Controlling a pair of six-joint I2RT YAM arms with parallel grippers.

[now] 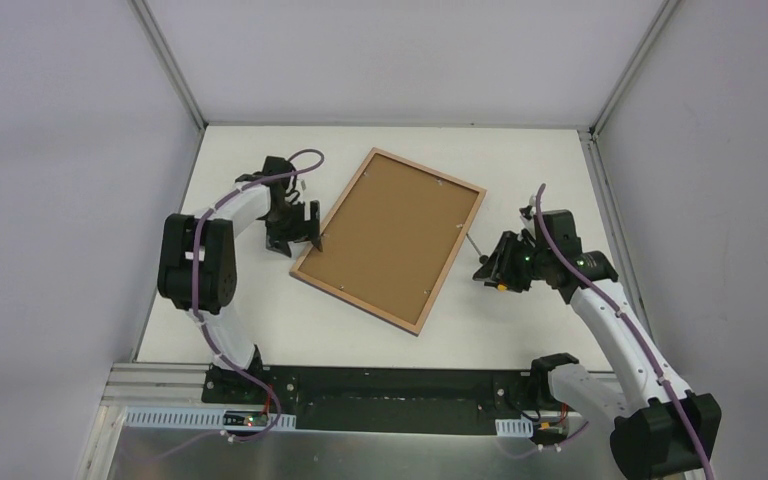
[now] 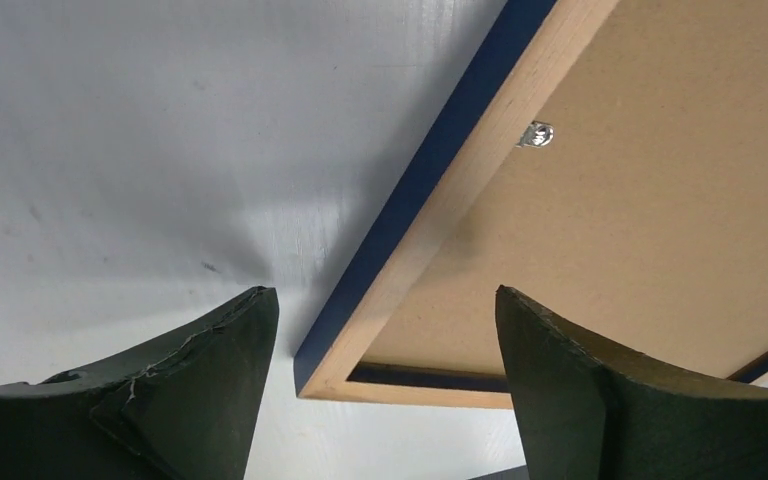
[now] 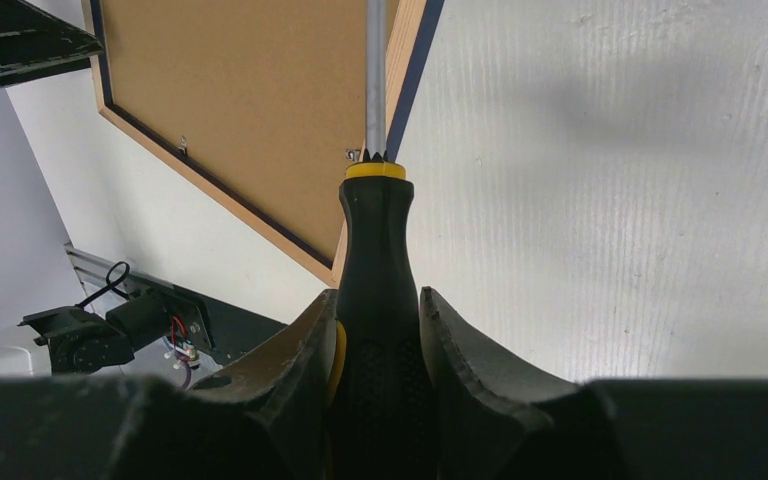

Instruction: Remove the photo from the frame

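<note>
Frame (image 1: 390,238) back matt wood and board; screwdriver (image 3: 372,250) shaft shiny metal.

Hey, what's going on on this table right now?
The frame lies face down on the table, backing board in place. The right gripper is shut on a screwdriver, its shaft aimed at the frame's edge. The left gripper hangs open over a frame corner, holding nothing. The photo is hidden.

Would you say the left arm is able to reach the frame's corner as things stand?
Likely yes: the open left gripper sits right at the frame's corner, with nothing in between.
</note>
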